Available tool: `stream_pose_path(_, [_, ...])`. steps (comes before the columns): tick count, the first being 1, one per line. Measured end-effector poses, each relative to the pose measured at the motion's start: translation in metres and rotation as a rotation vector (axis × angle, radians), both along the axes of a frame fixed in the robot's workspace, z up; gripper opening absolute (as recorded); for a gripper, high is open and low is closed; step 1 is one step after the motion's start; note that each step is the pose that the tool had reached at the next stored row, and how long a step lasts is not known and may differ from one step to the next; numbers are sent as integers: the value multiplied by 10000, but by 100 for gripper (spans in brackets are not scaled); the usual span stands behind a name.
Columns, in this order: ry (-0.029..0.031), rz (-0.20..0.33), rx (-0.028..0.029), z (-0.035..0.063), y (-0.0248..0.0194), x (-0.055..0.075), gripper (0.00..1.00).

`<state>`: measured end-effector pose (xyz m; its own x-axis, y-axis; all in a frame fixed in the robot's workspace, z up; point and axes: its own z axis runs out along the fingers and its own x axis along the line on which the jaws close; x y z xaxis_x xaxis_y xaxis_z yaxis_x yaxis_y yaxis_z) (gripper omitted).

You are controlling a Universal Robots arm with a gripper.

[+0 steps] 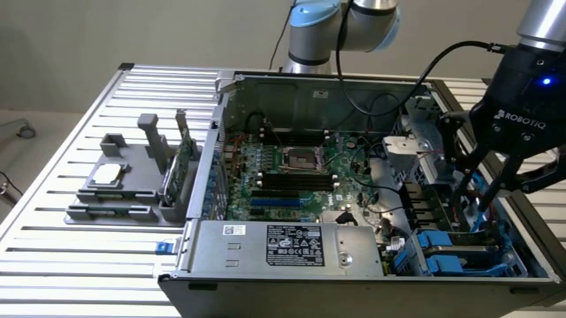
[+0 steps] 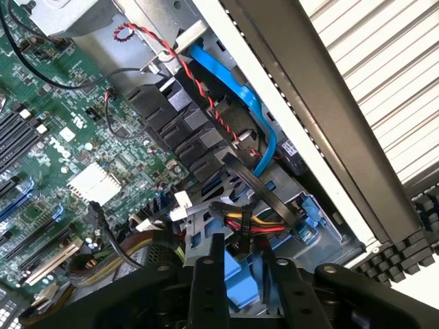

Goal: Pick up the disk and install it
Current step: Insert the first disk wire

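The disk [image 1: 439,244] sits low in the drive bay at the corner of the open computer case [image 1: 265,83] on the exterior view's right, with its blue carrier showing. My gripper [image 1: 473,199] reaches down into the case just above that bay. In the wrist view the two black fingers [image 2: 209,274] stand a little apart. The disk's blue carrier [image 2: 241,288] shows in the gap between them, lower in the bay. My gripper [image 2: 243,252] looks open and lifts nothing.
A blue flat cable [image 2: 254,110] and red-black twisted wires [image 2: 206,89] run along the case wall beside the bay. The motherboard [image 1: 292,165] and power supply [image 1: 283,245] fill the case. On the exterior view's left, a grey fixture [image 1: 124,199] holds a silver chip [image 1: 106,173] and an upright green card [image 1: 184,156].
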<state>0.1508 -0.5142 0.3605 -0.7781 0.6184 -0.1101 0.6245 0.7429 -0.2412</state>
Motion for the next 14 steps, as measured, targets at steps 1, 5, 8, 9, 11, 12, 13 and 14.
stream_pose_path(1, [0,-2,3,1,0,0,36])
stream_pose_path(5, [1,-7,19,18,-2,0,49])
stream_pose_path(8, [4,-7,19,92,-52,1,49])
stream_pose_path(9, [4,-7,19,117,-87,0,49])
stream_pose_path(11, [3,-9,19,149,-168,0,49])
stream_pose_path(12, [3,-9,18,159,-210,0,49])
stream_pose_path(13, [3,-11,21,164,-252,0,49])
stream_pose_path(14, [3,-14,22,168,-290,0,49])
